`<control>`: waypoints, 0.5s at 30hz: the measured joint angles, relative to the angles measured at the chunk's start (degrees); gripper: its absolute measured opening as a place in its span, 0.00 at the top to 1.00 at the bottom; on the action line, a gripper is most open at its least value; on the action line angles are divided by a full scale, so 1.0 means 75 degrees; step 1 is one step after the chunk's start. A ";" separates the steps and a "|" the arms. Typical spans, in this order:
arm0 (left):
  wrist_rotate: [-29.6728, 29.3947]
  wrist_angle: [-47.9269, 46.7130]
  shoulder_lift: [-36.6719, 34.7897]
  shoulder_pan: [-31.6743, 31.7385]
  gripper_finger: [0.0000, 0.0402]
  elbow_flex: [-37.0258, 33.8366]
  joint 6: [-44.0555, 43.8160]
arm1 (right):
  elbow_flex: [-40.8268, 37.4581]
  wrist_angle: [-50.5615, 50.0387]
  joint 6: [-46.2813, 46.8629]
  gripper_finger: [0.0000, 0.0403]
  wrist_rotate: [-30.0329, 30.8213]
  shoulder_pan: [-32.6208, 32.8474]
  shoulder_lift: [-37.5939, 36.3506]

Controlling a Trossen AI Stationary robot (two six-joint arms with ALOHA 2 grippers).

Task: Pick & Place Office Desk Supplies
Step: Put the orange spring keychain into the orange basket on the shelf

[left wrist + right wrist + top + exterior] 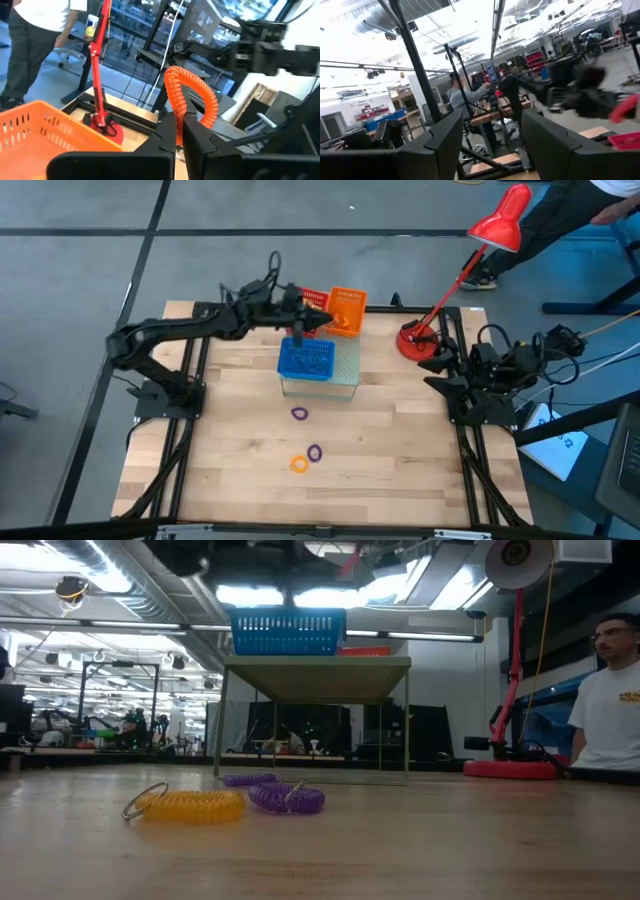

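Left wrist view: left gripper (179,131) pinches an orange coil loop (192,95) above the orange basket (45,127).

Small raised stand (340,373) at table (400,470) centre-rear; one mesh basket (306,359) on top of stand; two more baskets (346,310) behind it at rear edge, side by side; left gripper (318,326) above those rear baskets, coil loop (192,95) pinched between fingers; desk lamp (425,340) at rear right, head leaning past table edge; right gripper (487,145) parked at right edge, raised off table; three loops (300,413) on table before stand, one near stand, two touching nearer front; person (610,705) beyond right side.
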 joint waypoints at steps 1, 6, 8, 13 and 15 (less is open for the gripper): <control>0.0125 -0.0053 0.0270 0.0066 0.97 0.0262 0.0036 | -0.0034 -0.0010 0.0094 0.49 -0.0031 -0.0003 -0.0016; 0.0325 -0.1150 0.1317 0.0310 0.97 0.1794 0.0746 | -0.0094 -0.0069 0.0383 0.49 -0.0061 -0.0003 -0.0045; 0.0319 -0.2220 0.1614 0.0400 0.97 0.2493 0.1323 | -0.0094 -0.0075 0.0521 0.49 -0.0129 -0.0003 -0.0050; 0.0146 -0.5137 0.2142 0.0557 0.97 0.3919 0.2830 | -0.0094 -0.0101 0.0685 0.49 -0.0269 -0.0003 -0.0050; -0.0072 -0.5713 0.2230 0.0606 0.97 0.4227 0.3211 | -0.0094 -0.0127 0.0707 0.49 -0.0267 -0.0003 -0.0048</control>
